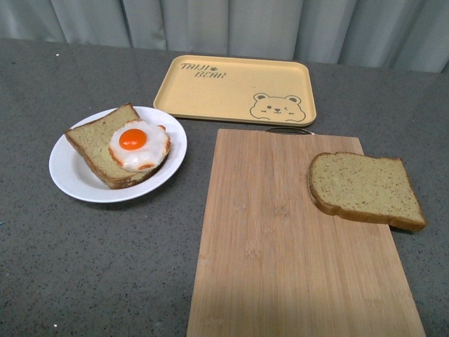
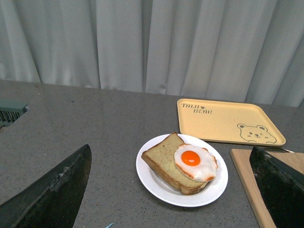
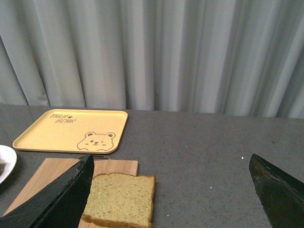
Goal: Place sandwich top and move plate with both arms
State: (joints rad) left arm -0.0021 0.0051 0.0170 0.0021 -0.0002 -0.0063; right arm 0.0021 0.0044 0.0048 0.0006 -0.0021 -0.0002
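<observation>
The sandwich top [image 1: 366,188], a plain speckled tan slice, lies on the right part of a wooden cutting board [image 1: 280,246]; it also shows in the right wrist view [image 3: 121,205]. The white plate [image 1: 74,175] sits at the left and holds a bread slice [image 1: 98,144] topped with a fried egg [image 1: 139,144]; the plate also shows in the left wrist view [image 2: 156,183]. Neither arm shows in the front view. My left gripper [image 2: 173,190] is open, raised above and short of the plate. My right gripper [image 3: 173,190] is open, raised near the sandwich top, over the table beside it.
A yellow rectangular tray [image 1: 235,88] with a bear drawing lies at the back, behind the board. A grey curtain [image 1: 224,21] hangs behind the dark grey table [image 1: 105,267]. A green-grey object [image 2: 10,111] sits at the left edge in the left wrist view.
</observation>
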